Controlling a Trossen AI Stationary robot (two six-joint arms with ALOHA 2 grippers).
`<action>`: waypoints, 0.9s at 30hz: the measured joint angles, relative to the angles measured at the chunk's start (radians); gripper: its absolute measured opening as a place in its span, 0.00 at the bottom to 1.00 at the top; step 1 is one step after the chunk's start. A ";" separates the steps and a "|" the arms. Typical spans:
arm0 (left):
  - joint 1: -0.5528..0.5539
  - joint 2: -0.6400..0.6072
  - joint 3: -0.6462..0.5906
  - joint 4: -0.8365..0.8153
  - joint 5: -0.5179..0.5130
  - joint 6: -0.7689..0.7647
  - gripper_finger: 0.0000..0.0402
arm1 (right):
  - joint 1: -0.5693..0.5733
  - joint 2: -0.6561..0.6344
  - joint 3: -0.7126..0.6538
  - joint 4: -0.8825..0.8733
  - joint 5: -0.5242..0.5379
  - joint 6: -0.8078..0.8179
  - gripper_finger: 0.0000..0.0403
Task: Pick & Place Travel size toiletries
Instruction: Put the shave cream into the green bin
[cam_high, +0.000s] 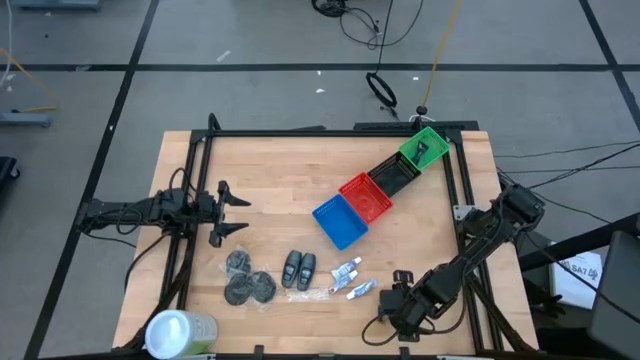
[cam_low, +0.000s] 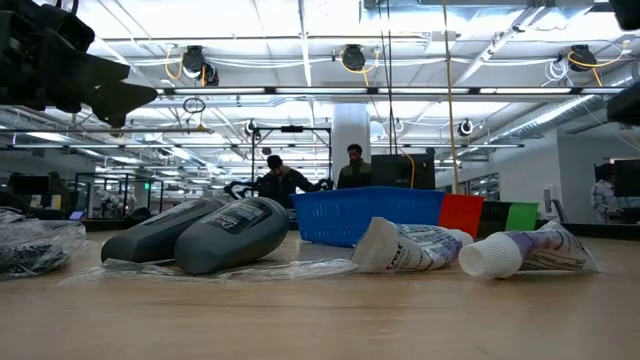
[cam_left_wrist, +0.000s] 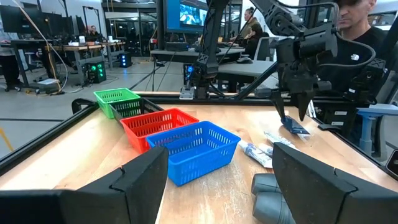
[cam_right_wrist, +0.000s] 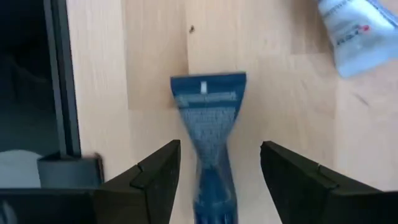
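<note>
Two arms share this table, and we start at the left, where the left gripper (cam_high: 243, 213) waits with its fingers spread wide and nothing between them, well apart from the toiletries. Toward the table's front edge lie three dark round discs (cam_high: 248, 281), then two dark bottles (cam_high: 300, 267) side by side on a clear wrapper (cam_low: 230, 268), then the small white tubes (cam_high: 352, 278). Further right, the right gripper (cam_right_wrist: 219, 146) hangs over a blue tube (cam_right_wrist: 208, 102) lying flat on the wood, just beside the white tubes. Its fingers stand apart on either side of the tube's narrow end with a gap showing on both sides, so we judge nothing is pinched yet. To do this pick well, we would keep the tube centred between the fingers and lower until the tips are nearly on the wood. We would close across the narrow part, not the wide flat crimp, so it does not slip or twist. The black frame rail (cam_right_wrist: 59, 81) runs close by, so we would lift straight up first. Only then would we swing toward the row of baskets, of which the blue basket (cam_high: 340, 222) is the nearest.
</note>
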 joint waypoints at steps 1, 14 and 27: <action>0.000 0.000 0.000 0.000 0.000 0.000 0.70 | 0.000 0.000 -0.016 0.041 0.000 0.000 0.52; 0.000 0.000 0.000 0.000 0.000 0.000 0.70 | 0.002 -0.005 -0.193 0.232 -0.018 0.056 0.49; 0.000 0.000 0.000 0.000 0.000 0.000 0.70 | -0.024 -0.002 -0.307 0.149 0.025 0.056 0.42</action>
